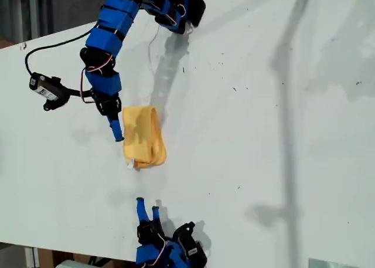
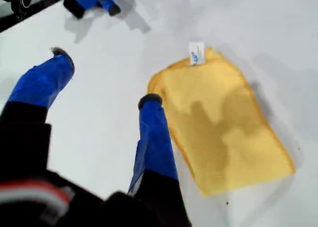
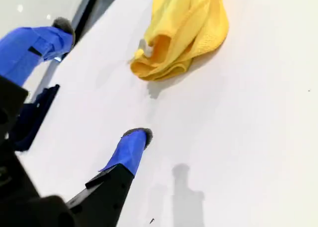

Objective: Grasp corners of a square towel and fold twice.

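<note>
The yellow terry towel (image 1: 143, 136), folded into a narrow strip, is lying on the white tabletop (image 1: 263, 133). My first gripper (image 2: 105, 80) is being held wide open and empty just beside its long edge. My second gripper (image 3: 99, 80) is being held open and empty, short of the tagged end. Being soft, light and limp, it is probably best pinched through all layers at the corners by the white tag (image 2: 197, 53).

Looks like robotics lab or workshop bench — plain white table (image 1: 281, 133), scuffed and speckled, loose black cable (image 1: 53, 45) trailing across.
</note>
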### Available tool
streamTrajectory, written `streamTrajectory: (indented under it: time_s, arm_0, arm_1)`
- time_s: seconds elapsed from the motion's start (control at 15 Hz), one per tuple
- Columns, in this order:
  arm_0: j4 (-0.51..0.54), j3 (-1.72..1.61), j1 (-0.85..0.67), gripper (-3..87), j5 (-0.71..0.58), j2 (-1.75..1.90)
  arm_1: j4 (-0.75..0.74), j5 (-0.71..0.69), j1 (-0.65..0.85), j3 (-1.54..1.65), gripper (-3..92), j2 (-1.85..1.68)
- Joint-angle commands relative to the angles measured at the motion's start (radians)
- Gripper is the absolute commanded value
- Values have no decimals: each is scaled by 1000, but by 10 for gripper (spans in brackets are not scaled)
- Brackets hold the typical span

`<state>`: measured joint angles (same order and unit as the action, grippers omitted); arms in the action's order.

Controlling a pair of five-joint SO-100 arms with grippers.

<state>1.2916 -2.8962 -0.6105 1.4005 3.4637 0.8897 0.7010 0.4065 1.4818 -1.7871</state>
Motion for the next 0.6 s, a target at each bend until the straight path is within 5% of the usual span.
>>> streamTrajectory:
  time_s: [0.0,0.13,0.27,0.33,0.53]
  arm_0:
    - [161,58,17,383,46,6]
    - [169,-11,110,389,129,9]
    - [123,-91,153,390,170,9]
    - [84,-121,161,390,169,8]
    - [35,-212,149,357,120,2]
  arm_1:
    - [-38,132,-12,434,316,-446]
    - [-55,299,-55,873,313,-842]
    - [164,465,-55,1198,307,-1394]
    - [310,520,-61,1221,304,-1502]
    - [319,560,-81,1278,343,-1500]
